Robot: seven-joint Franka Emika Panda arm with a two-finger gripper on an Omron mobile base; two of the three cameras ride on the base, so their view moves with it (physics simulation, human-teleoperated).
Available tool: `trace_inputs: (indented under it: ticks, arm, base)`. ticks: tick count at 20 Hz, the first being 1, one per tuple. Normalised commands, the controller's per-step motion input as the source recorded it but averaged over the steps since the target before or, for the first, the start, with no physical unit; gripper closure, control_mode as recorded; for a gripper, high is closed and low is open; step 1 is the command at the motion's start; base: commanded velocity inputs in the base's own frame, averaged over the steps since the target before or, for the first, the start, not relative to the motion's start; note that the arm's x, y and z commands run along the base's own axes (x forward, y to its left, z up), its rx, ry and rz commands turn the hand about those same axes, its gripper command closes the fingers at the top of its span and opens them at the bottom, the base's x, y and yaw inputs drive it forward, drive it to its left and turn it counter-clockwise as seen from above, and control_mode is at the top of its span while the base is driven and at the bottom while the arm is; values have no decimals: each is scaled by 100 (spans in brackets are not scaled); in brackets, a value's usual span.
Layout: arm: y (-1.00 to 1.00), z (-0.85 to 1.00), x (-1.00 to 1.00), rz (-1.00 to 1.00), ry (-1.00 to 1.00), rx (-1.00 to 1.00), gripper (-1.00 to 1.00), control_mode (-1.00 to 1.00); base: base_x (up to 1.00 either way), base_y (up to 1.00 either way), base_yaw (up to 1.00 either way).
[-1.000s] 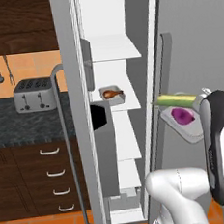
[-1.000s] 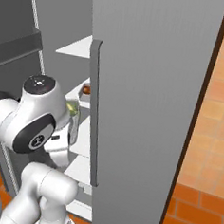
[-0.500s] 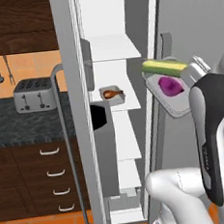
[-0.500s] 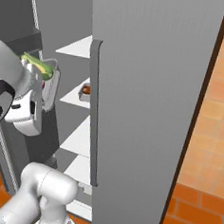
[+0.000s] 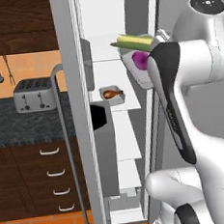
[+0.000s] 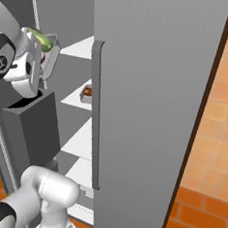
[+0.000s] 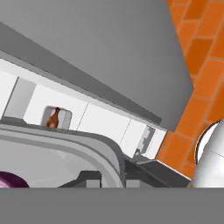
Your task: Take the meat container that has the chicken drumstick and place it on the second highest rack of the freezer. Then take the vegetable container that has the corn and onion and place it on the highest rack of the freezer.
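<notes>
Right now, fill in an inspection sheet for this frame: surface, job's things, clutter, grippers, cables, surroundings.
Surface: freezer open, white shelves in view.
Job's things: chicken drumstick in its container on a shelf; vegetable container with corn and onion carried at the opening, above the drumstick's shelf.
Clutter: nothing seen.
Grippers: gripper shut on vegetable container.
Cables: nothing seen.
Surroundings: toaster on dark counter, drawers below, orange tiled floor.

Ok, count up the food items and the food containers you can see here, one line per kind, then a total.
Chicken drumstick: 1
Corn: 1
Onion: 1
Containers: 2, the meat container on a freezer shelf and the vegetable container held up by the arm
Total: 5
</notes>
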Motion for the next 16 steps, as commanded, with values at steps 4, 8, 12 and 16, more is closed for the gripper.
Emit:
trace_inputs:
  ticks: [4, 8, 12, 16]
  arm:
    - [1, 0, 80, -8, -3, 5, 100, -100]
    - [0, 0, 94, -3, -5, 12, 100, -100]
    - [0, 0, 87, 0, -7, 7, 100, -100]
    - [1, 0, 90, -4, -6, 0, 100, -100]
  base:
    - [0, 0, 0]
    - [0, 0, 0]
    - [0, 0, 0]
    - [0, 0, 0]
